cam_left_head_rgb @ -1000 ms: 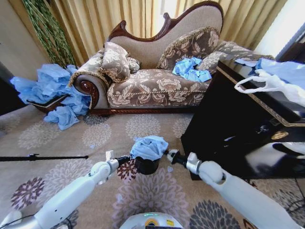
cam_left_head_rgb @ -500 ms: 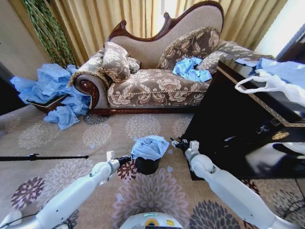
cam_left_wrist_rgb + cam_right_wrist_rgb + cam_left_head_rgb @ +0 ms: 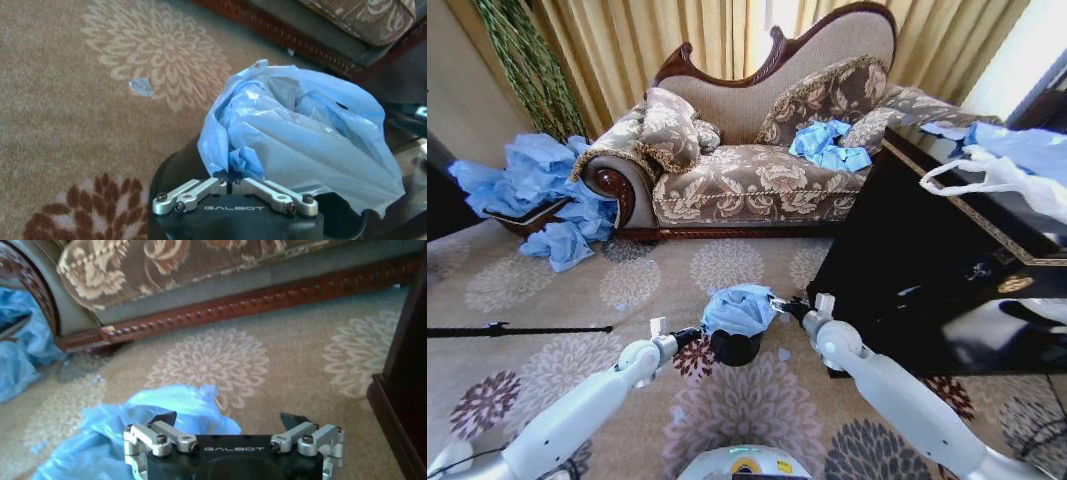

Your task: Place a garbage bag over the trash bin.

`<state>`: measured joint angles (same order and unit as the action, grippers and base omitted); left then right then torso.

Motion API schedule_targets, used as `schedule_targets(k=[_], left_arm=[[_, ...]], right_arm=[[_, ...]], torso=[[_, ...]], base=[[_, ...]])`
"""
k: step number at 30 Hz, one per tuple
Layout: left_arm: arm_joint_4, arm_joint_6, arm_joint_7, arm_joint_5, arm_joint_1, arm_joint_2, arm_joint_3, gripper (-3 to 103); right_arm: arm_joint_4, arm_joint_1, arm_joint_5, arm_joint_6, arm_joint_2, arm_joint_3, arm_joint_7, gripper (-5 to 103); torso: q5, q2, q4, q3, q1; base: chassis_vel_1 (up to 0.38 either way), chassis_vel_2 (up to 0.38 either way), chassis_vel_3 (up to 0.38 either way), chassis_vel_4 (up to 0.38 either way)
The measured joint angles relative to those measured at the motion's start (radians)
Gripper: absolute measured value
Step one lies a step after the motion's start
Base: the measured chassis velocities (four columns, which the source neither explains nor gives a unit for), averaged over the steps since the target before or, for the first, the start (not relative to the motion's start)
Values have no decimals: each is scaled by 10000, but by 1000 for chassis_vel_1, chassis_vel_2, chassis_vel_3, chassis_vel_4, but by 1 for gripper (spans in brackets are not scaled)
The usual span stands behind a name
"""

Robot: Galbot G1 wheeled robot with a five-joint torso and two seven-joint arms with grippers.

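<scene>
Left end effector (image 3: pixel 232 182) pinching garbage bag (image 3: pixel 313 145) atop trash bin (image 3: pixel 734 347)

one trash bin (image 3: pixel 734 347), two grippers, one sofa (image 3: pixel 757 150)

garbage bag (image 3: pixel 741 308): thin crinkly translucent plastic, faint sheen | trash bin (image 3: pixel 734 347) under the bag: smooth black, slightly glossy | carpet (image 3: pixel 607 300) around the bin: matt woven pile | sofa (image 3: pixel 757 150) behind the bin: patterned cloth, polished carved wood
</scene>
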<state>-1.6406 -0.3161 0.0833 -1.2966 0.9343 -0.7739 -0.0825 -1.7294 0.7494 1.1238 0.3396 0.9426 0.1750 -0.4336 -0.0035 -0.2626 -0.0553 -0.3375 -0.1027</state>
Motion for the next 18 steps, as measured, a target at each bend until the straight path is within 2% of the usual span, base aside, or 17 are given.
schedule_targets(k=[9,18], left_arm=[[-145,1,4,-15,131,74,117,0],[-247,2,8,-5,270,60,217,0]], right_arm=[[1140,-350,-620,-230,587,395,121,100],[1974,-736,-968,-448,827,600,168,100]], torso=[[1,0,1,0,0],[0,0,0,1,0]], base=[[0,0,0,0],[0,0,0,0]])
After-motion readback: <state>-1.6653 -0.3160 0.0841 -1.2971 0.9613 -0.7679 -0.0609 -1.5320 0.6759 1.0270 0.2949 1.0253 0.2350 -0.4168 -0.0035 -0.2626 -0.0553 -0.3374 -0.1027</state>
